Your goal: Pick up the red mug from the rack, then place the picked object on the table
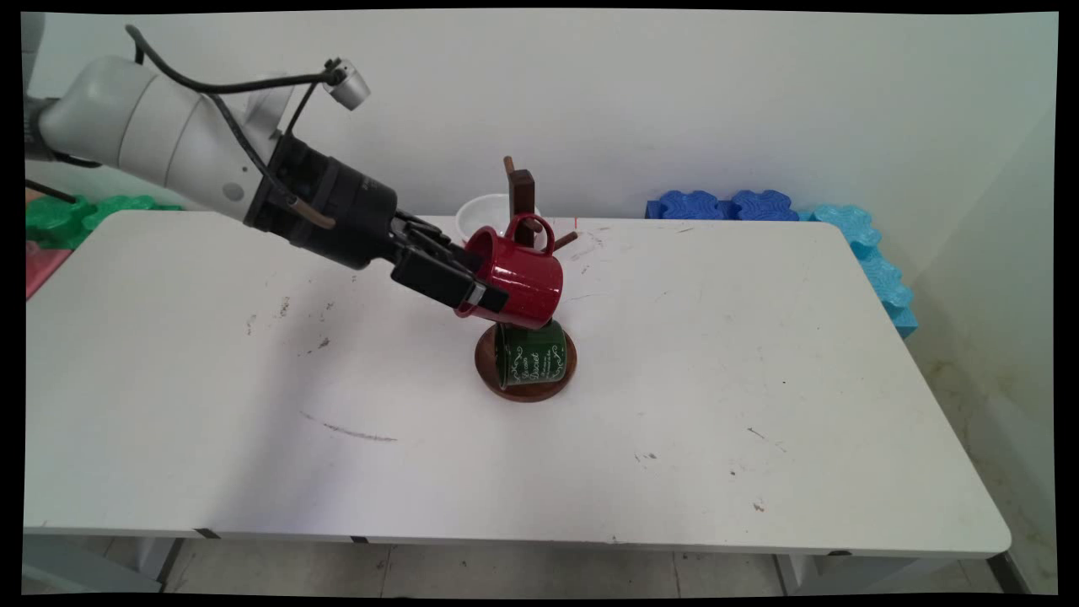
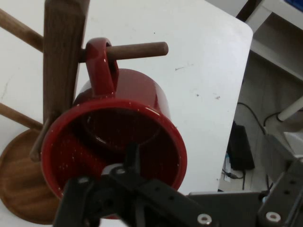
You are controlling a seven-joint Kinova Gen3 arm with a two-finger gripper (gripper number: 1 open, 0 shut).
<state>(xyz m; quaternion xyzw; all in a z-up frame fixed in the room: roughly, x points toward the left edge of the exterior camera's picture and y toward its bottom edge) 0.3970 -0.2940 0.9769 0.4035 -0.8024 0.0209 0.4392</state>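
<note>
**Red mug on the wooden rack, held at its rim**

Nearest the camera, the white table (image 1: 253,472) lies bare along its front edge apart from scuffs and a faint curved mark. From the left the black gripper (image 1: 472,282) reaches across it and is closed on the rim of the red mug (image 1: 521,276): in the hand view one finger (image 2: 133,156) goes inside the mouth, while the other lies along the outer wall in the main view.

The mug hangs tilted, mouth toward the gripper, with its loop handle (image 2: 99,66) threaded over a peg (image 2: 137,49) of the wooden mug rack (image 1: 521,190). It looks like enamelled metal, glossy red with fine pale speckles and a rolled rim, so I judge it light and stiff, with a slick coating that could slip or chip if knocked against the post. The rim wall is a thin place to pinch; the handle is taken up by the peg, so the rim is the reachable hold.

Below it a green mug (image 1: 531,358) with pale script sits over the rack's round base (image 1: 566,371). A white bowl (image 1: 480,215) stands behind the rack. Further right, blue foam blocks (image 1: 725,205) line the wall.
</note>
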